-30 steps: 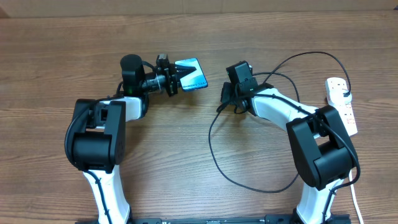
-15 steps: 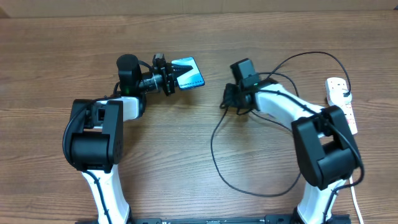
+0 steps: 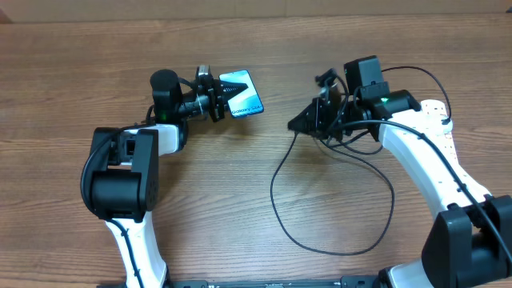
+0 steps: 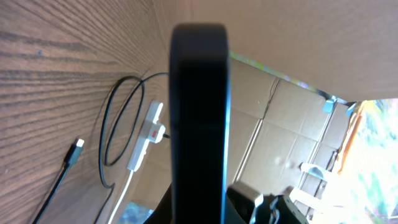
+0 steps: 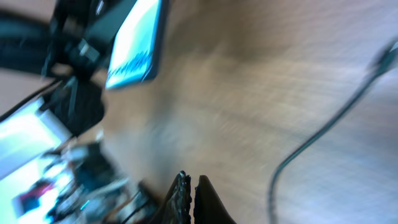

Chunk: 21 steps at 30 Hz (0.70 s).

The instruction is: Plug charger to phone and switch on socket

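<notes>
Wood-grain table [image 3: 80, 48] fills the overhead view. At left, the left gripper [image 3: 222, 94] is clamped on one long side of the phone [image 3: 244, 94]. Its cyan screen shows from overhead, while the left wrist view shows it edge-on as a dark bar. Right of the phone and apart from it, the charger [image 3: 272, 190] lies in loose black loops at centre. Its connector [image 4: 75, 145] shows in the left wrist view, clear of the phone. Just above the loops, the right gripper [image 3: 296, 123] points toward the phone with its jaws pressed together. The blurred right wrist view shows only the two tips touching. Far right lies the socket [image 4: 144, 135], largely hidden overhead by the right arm.
</notes>
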Available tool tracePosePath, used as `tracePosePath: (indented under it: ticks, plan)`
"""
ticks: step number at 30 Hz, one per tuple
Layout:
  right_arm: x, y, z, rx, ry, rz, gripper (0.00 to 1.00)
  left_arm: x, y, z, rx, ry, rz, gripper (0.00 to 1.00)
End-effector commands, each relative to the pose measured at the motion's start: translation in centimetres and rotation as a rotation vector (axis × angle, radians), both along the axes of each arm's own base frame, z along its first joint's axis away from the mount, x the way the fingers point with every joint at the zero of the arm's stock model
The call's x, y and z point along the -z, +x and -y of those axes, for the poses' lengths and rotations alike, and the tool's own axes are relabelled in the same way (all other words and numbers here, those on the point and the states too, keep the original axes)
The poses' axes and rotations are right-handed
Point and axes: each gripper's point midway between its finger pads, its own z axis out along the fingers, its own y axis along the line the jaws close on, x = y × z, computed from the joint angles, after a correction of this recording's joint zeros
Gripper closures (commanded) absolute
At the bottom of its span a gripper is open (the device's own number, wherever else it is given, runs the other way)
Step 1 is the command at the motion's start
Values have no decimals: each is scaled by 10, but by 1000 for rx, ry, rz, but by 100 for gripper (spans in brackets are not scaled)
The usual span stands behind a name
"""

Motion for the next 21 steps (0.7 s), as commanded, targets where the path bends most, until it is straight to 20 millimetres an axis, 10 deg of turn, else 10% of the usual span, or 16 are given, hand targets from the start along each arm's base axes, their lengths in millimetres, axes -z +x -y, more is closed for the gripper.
tracePosePath:
  ticks: [1,6,11,21]
  plan:
    - [-15,-18,-21,-98,126,-32,96,-10,6,7,7,21,94,96]
    - [20,-2,7,39,-130,-30,96,-10,6,7,8,23,102,96]
    - [51,36,54,229,-493,103,44,-11,5,7,13,25,110,96]
    - [100,63,55,306,-656,133,37,-14,12,-32,-13,17,125,96]
